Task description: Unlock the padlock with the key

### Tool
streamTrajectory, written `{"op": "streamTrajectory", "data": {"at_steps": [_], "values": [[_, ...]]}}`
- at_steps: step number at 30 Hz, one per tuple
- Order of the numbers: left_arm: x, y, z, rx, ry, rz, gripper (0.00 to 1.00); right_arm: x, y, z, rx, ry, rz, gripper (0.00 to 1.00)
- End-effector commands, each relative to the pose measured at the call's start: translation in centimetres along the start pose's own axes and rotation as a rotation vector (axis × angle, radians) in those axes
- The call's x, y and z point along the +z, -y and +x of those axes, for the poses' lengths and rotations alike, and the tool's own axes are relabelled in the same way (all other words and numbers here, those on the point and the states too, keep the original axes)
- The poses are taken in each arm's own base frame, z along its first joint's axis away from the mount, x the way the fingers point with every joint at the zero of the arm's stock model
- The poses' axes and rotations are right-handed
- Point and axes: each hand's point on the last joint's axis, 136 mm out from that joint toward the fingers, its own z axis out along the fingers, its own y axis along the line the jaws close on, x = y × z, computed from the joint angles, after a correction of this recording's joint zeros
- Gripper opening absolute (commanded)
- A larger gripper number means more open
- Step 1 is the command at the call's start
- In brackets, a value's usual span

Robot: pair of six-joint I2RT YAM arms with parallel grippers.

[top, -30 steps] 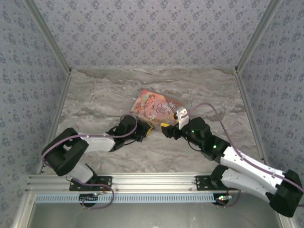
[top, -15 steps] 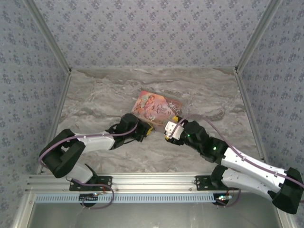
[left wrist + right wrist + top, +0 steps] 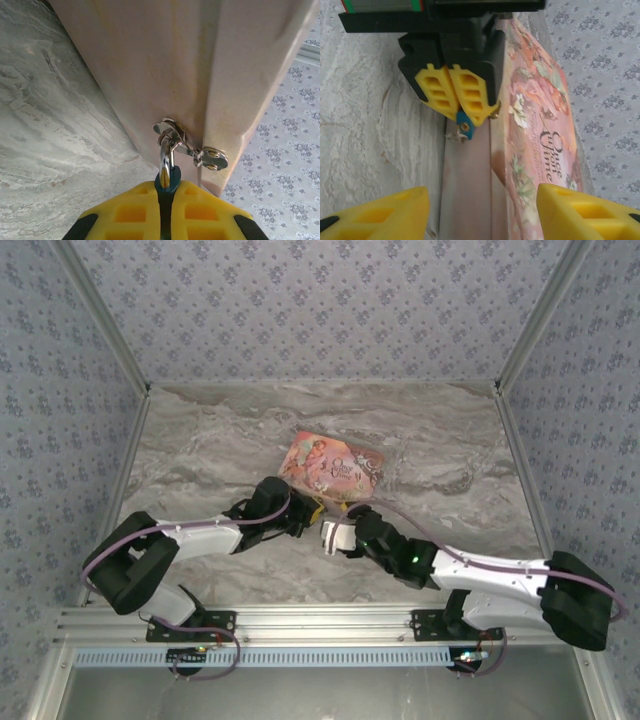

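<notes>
As left jaws clamp padlock [image 3: 465,125], right jaws gape.

The left end effector [image 3: 166,195] pinches padlock [image 3: 165,170], seemingly hasped to tin [image 3: 150,60].

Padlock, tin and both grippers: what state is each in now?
tin: lid shut, hasp closed.
padlock: shackle through the hasp, appears locked.
left gripper: shut on the padlock body.
right gripper: open, nothing between its fingers.
</notes>
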Motion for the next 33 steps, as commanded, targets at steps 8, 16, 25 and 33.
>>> {"op": "streamTrajectory", "data": {"at_steps": [8,16,25,33], "values": [[-0.4,3.1,0.7,0.004,-0.027,0.077,0.00,2.2,-0.3,-1.4,0.031,0.027,0.052,0.47],[-0.3,3.0,0.8,0.003,-0.030,0.074,0.00,3.3,-0.6,-1.3,0.039,0.022,0.049,0.38],[-0.3,3.0,0.8,0.003,-0.031,0.071,0.00,4.3,-0.3,-1.3,0.071,0.021,0.054,0.22],[-0.3,2.8,0.8,0.001,-0.033,0.068,0.00,5.2,-0.2,-1.4,0.099,0.018,0.069,0.17]]}}
